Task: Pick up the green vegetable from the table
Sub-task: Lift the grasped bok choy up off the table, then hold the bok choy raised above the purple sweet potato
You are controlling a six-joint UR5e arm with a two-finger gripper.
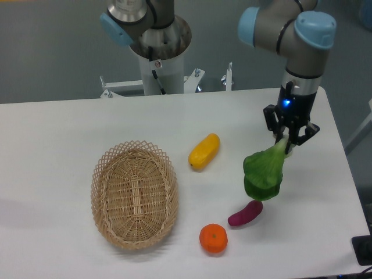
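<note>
The green vegetable (263, 174) hangs in the air above the table (70, 128), right of centre. Its dark leaves point down and its pale stem points up. My gripper (286, 138) is shut on that stem from above. The leaves hang just over the purple piece (244, 213) without touching the tabletop.
A woven oval basket (134, 193) lies at the left of centre. A yellow oblong fruit (204, 151) lies in the middle. An orange (213, 238) sits near the front edge beside the purple piece. The robot's base column (160, 55) stands behind the table.
</note>
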